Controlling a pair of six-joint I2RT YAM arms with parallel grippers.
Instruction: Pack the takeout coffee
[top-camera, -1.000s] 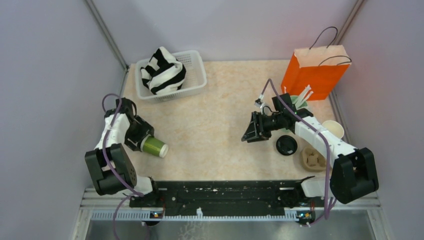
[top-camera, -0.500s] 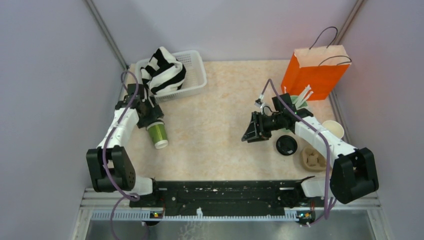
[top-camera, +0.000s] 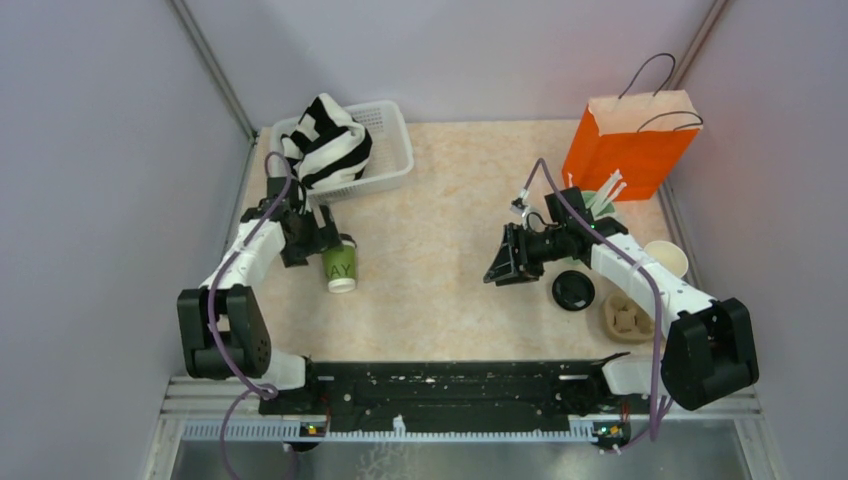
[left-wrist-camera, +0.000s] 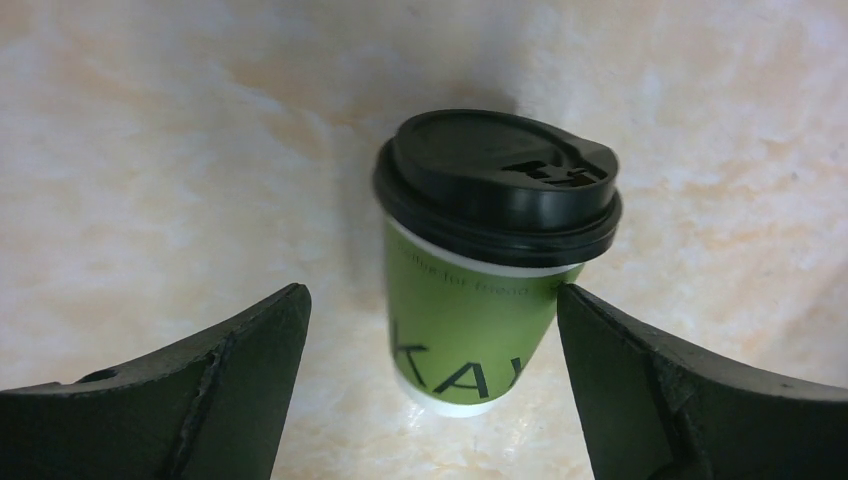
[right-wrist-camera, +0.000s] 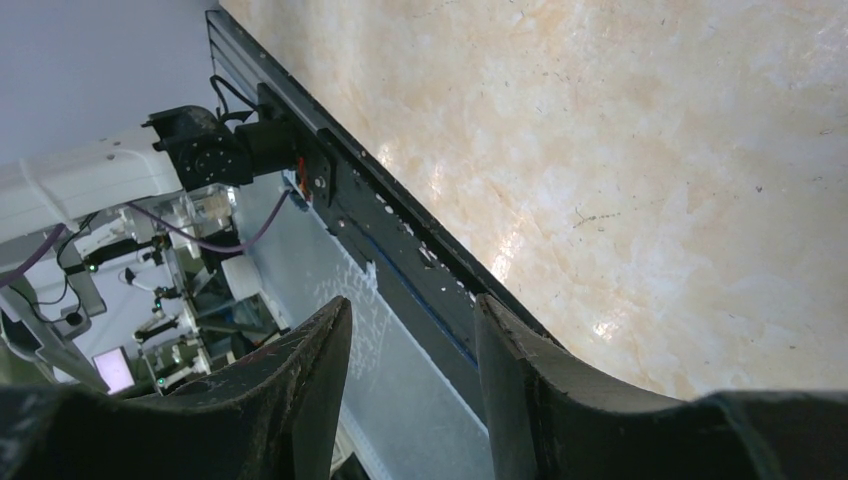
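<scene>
1. From above, the left gripper (top-camera: 330, 245) sits at the left side of the marbled beige table (top-camera: 440, 190), just in front of a white plastic basket (top-camera: 392, 140) holding a black-and-white striped cloth (top-camera: 325, 140). A small green paper cup with a round black plastic lid (top-camera: 340, 267) lies on its side between its spread fingers. The right gripper (top-camera: 497, 258) hangs over the table right of centre, pointing left. Around its arm are a loose round black lid (top-camera: 573, 290), an open cream-lined paper cup (top-camera: 667, 258), a brown pulp cup carrier (top-camera: 627, 318), a pale mint tumbler of white straws (top-camera: 603, 198) and an orange paper bag (top-camera: 630, 140) with dark cord handles.
2. The left wrist view shows the jaws released and wide. The lidded green cup (left-wrist-camera: 470, 320) lies on its side on the table between them. The finger on the view's right is right at the cup's side, and I cannot tell whether it touches. The other finger is clear of the cup.
3. The right wrist view shows the fingers (right-wrist-camera: 310, 380) partly parted with nothing between them. Below them are bare table and the black base rail (right-wrist-camera: 380, 230).
</scene>
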